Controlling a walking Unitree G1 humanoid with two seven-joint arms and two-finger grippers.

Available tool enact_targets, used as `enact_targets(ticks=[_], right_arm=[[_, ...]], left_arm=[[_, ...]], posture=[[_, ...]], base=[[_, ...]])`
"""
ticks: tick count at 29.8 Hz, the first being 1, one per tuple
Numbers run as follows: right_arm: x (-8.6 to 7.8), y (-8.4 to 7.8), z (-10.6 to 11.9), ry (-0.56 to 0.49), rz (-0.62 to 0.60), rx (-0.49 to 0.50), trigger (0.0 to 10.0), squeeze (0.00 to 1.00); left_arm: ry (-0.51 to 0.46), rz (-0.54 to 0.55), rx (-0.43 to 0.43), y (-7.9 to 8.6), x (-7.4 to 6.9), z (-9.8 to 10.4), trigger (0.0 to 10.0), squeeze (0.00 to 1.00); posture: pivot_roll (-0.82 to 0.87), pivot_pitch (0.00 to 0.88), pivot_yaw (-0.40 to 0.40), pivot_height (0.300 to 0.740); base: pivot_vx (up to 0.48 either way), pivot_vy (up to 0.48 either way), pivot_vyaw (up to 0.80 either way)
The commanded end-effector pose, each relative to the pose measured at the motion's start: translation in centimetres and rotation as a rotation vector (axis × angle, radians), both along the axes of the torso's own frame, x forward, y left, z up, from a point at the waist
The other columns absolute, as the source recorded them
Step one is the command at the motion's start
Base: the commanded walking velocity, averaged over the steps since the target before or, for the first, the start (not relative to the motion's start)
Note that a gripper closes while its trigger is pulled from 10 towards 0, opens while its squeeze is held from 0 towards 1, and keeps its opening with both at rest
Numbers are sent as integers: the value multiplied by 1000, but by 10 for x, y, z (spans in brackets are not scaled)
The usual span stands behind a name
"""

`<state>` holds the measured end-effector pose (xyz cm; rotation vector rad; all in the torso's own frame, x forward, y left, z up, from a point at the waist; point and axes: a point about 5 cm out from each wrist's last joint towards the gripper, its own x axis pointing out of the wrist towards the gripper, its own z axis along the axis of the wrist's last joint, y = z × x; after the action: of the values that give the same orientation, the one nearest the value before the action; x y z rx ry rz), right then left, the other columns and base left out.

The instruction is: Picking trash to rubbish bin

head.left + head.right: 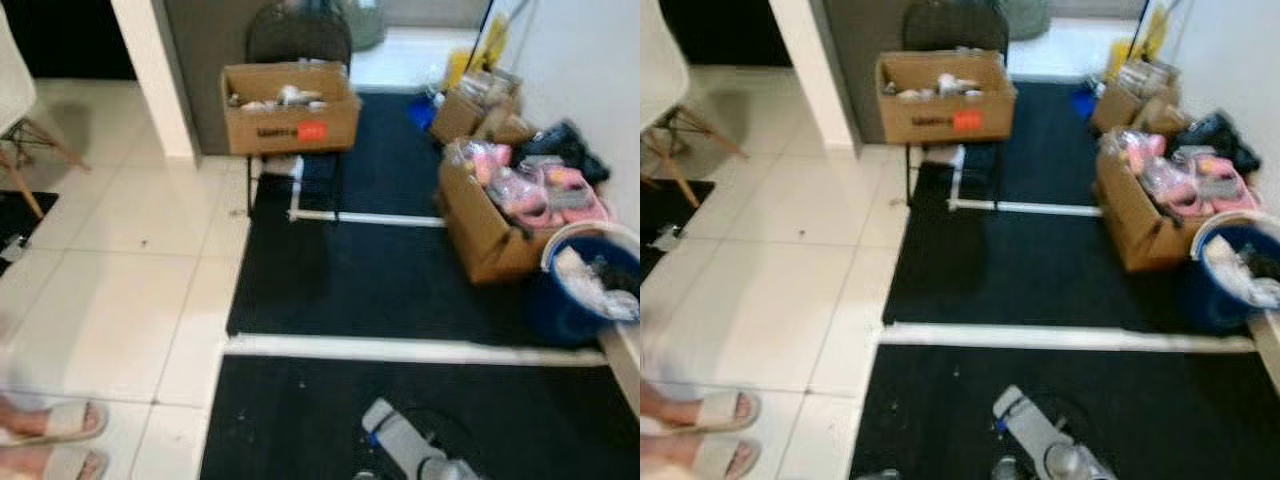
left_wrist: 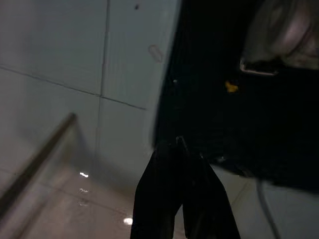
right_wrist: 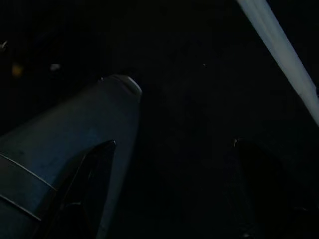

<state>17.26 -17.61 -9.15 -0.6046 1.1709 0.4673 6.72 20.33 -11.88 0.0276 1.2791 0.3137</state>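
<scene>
Black mats (image 1: 330,270) cover the floor ahead, with white strips of tile (image 1: 400,350) showing between them. White floor tiles (image 1: 110,300) lie off to 9 o'clock.

At 12 o'clock a cardboard box (image 1: 290,108) sits on a dark chair (image 1: 298,40). It has an orange sticker on its front and small white things inside. At 2 o'clock a second open cardboard box (image 1: 495,225) stands on the mat, full of pink and clear plastic packets (image 1: 535,185). More brown boxes (image 1: 480,108) stand farther back beside the white wall, with a yellow thing near them.

A blue bucket (image 1: 565,300) stands at 3 o'clock, just beside the full box. It has crumpled white and dark trash (image 1: 590,280) in it.

Down at 6 o'clock a silver robot arm (image 1: 405,445) hangs low over the black mat.

At 8 o'clock a person's two feet in pale slippers (image 1: 55,425) stand on the tiles. A white chair with wooden legs (image 1: 25,130) is at 10 o'clock.

In the left wrist view the left gripper (image 2: 180,149) hangs over the edge where tile meets mat, and its two black fingers are pressed together. A tiny yellow scrap (image 2: 230,87) lies on the dark mat.

In the right wrist view the right gripper (image 3: 172,191) is over the dark mat, its fingers (image 3: 97,184) spread wide apart with nothing between them.
</scene>
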Motion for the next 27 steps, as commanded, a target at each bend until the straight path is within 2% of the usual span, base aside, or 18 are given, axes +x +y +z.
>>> enact_targets(ticks=[1, 3, 4, 6, 8, 11, 13, 15, 16, 17, 18, 19, 20, 21, 22, 24, 25, 27], right_arm=[[-11, 4, -5, 42, 5, 8, 10000, 0], [-11, 4, -5, 42, 5, 6, 10000, 0], [-11, 4, -5, 42, 5, 6, 10000, 0], [-11, 4, -5, 41, 6, 5, 10000, 0], [-11, 4, -5, 40, 5, 4, 10000, 0], [-11, 4, -5, 38, 6, 2, 10000, 0], [-11, 4, -5, 37, 7, 0, 10000, 0], [-11, 4, -5, 35, 7, -1, 10000, 0], [-11, 4, -5, 35, 7, -1, 10000, 0], [-11, 4, -5, 34, 6, -2, 10000, 0], [-11, 4, -5, 34, 5, -3, 10000, 0], [-11, 4, -5, 34, 5, -3, 10000, 0], [-11, 3, -5, 33, 3, -4, 10000, 0], [-10, 3, -5, 34, 7, -10, 10000, 0], [-10, 3, -5, 34, 7, -10, 10000, 0], [-11, 2, -5, 39, 15, -16, 10000, 0], [-11, 2, -5, 39, 15, -16, 10000, 0], [-11, 2, -5, 41, 22, -20, 10000, 0]], left_arm=[[-5, 81, 39, 1, -5, 0, 10000, 0], [-86, 116, 171, 69, 14, 20, 10000, 0], [-86, 116, 171, 69, 14, 20, 10000, 0], [-151, 118, 272, 111, 29, 41, 10000, 0], [-178, 114, 303, 120, 34, 47, 10000, 0], [-275, 91, 366, 137, 55, 64, 10000, 0], [-429, 49, 398, 144, 90, 85, 10000, 0], [-583, 9, 389, 139, 126, 105, 10000, 0], [-583, 9, 389, 139, 126, 105, 10000, 0], [-740, -58, 359, 125, 162, 126, 10000, 0], [-794, -88, 347, 119, 174, 134, 10000, 0], [-794, -88, 347, 119, 174, 134, 10000, 0], [-864, -121, 320, 109, 189, 143, 10000, 0], [-1002, -185, 255, 84, 214, 163, 10000, 0], [-1002, -185, 255, 84, 214, 163, 10000, 0], [-1105, -256, 190, 60, 231, 178, 10000, 0], [-1105, -256, 190, 60, 231, 178, 10000, 0], [-1206, -340, 97, 21, 246, 193, 10000, 0]], posture=[[91, 123, -27, 740], [94, 127, -28, 740], [94, 127, -28, 740], [94, 127, -28, 740], [102, 131, -26, 740], [102, 131, -26, 740], [107, 133, -26, 740], [106, 133, -26, 740], [106, 133, -26, 740], [104, 133, -26, 740], [104, 133, -26, 740], [104, 133, -26, 740], [105, 133, -26, 740], [106, 134, -27, 740], [106, 134, -27, 740], [105, 134, -27, 740], [105, 134, -27, 740], [105, 134, -27, 740]], base=[[337, 0, 0], [339, 0, 0], [337, 0, 0], [337, 0, 0], [337, 0, 0], [340, 0, 0], [341, 0, 0], [341, 0, 0], [341, 0, 0], [341, 0, 0], [341, 0, 0], [341, 0, 0], [341, 0, 0], [341, 0, 0], [341, 0, 0], [337, 0, -591], [337, 0, -781], [341, 0, -775]])
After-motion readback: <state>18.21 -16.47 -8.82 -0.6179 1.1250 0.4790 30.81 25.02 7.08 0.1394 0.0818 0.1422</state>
